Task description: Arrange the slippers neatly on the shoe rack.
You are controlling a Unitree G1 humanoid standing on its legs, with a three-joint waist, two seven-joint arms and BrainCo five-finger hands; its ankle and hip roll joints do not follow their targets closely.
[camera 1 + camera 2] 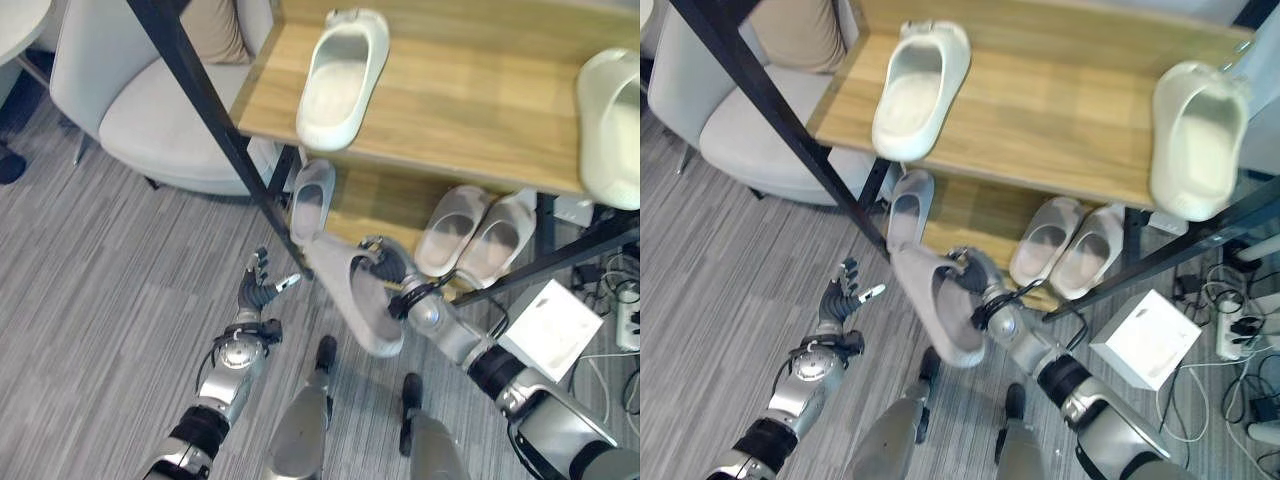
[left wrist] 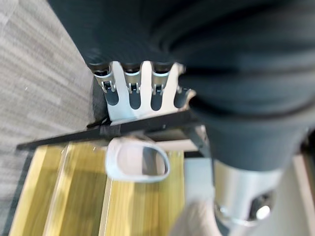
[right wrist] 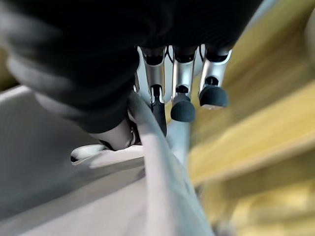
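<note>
The right hand (image 1: 392,272) is pinching a grey slipper (image 1: 355,295) by its rim, fingers curled over the edge and thumb inside, holding it in the air just in front of the lower shelf (image 1: 385,205) of the shoe rack (image 1: 480,120). The slipper hangs at a slant, its toe toward the rack's dark diagonal post (image 1: 205,105).

On the lower shelf a single grey slipper (image 1: 311,200) lies at the left end, just beyond the held one, and a pair of slippers (image 1: 475,232) sits side by side toward the right. Two pale green slippers rest on the top shelf, one (image 1: 343,78) near the left, the other (image 1: 610,125) at the far right edge (well apart, hardly a neat pair).

The left hand (image 1: 258,292) hovers over the carpet (image 1: 90,290) near the post, fingers spread and loosely raised, holding nothing.

The held slipper probably belongs beside the lone grey one. The grip is a thin pinch on a soft rim, so the slipper could swing or slip out as the arm reaches in. The gap under the top shelf looks low, and the post stands close by: a tilted slipper may catch on either, or nudge the lone slipper askew.
</note>
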